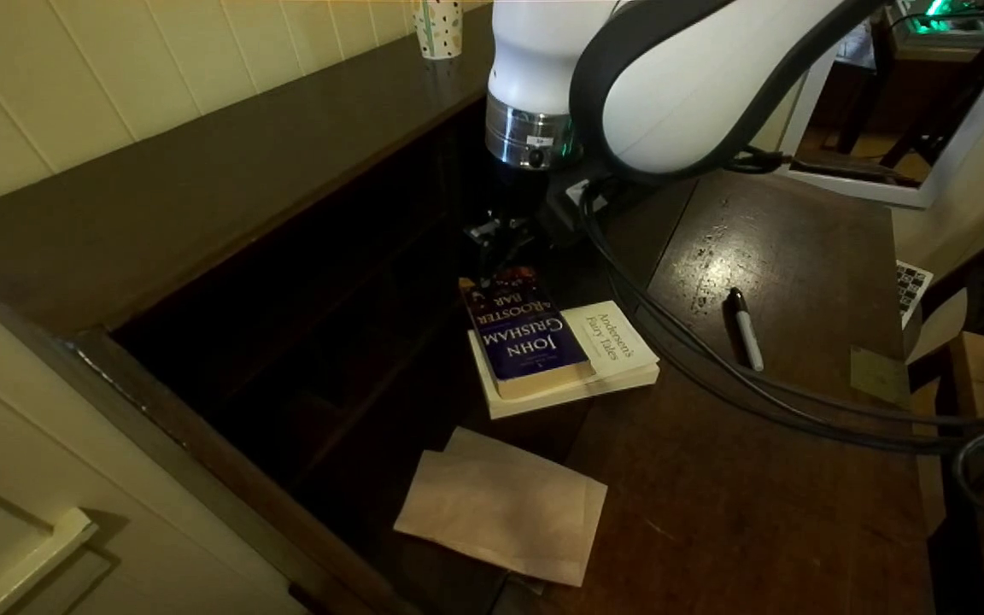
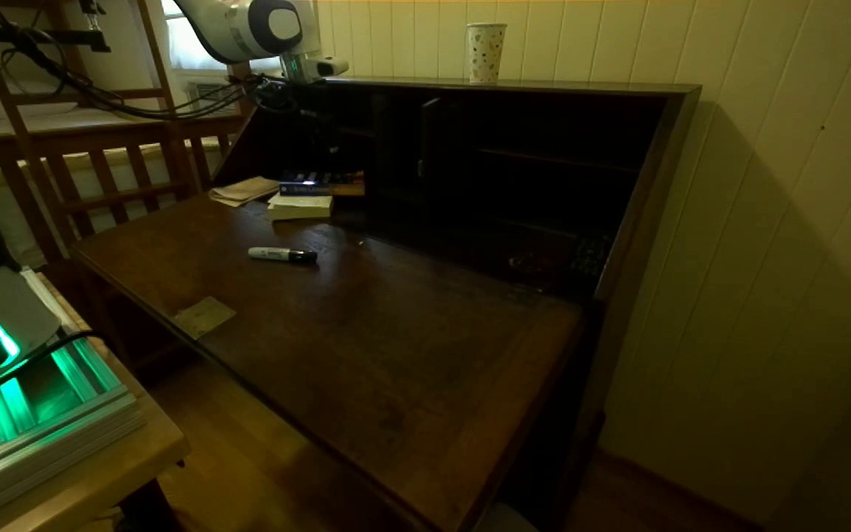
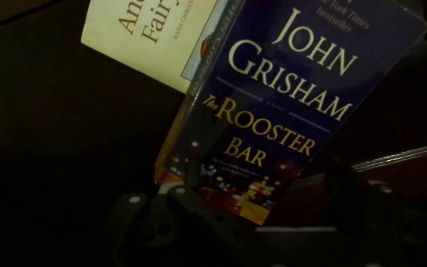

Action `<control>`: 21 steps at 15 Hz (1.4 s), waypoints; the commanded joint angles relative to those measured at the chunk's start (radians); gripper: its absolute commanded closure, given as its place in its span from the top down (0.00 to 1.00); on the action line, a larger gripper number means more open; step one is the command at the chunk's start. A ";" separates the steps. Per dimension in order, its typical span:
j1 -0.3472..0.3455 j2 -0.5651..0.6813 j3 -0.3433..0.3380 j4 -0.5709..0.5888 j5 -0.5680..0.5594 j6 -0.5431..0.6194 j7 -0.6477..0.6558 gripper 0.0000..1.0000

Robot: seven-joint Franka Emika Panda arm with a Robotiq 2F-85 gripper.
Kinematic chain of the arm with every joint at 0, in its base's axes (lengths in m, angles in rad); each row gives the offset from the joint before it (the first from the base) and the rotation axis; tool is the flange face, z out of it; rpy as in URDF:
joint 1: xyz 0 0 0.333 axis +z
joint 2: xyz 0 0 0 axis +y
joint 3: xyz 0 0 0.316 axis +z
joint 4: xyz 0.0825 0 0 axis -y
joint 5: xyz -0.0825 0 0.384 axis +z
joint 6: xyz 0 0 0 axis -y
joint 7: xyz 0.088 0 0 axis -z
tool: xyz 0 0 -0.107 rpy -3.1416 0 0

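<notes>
Where glossy paperback (image 3: 272,85) lies, jointed tool (image 3: 265,170), wooden desk (image 1: 731,512)

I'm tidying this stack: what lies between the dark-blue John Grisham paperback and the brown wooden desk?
A cream-coloured Andersen's Fairy Tales book lies there, under part of the paperback and on the desk; both exterior views show this.

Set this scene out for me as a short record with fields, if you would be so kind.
Tool: gripper, jaws apart, at one end of The Rooster Bar; contact unclear
Arrangement: The Rooster Bar lies on Andersen's Fairy Tales
Close by: brown paper
Further off: marker, lying on the desk
Above: speckled cup, upright on the ledge
</notes>
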 commanded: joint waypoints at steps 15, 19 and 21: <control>-0.106 -0.263 -0.107 -0.027 -0.008 -0.171 -0.116 1.00; -0.170 -0.301 -0.117 -0.008 0.002 -0.176 -0.214 1.00; -0.196 -0.312 -0.121 -0.009 0.016 -0.164 -0.305 1.00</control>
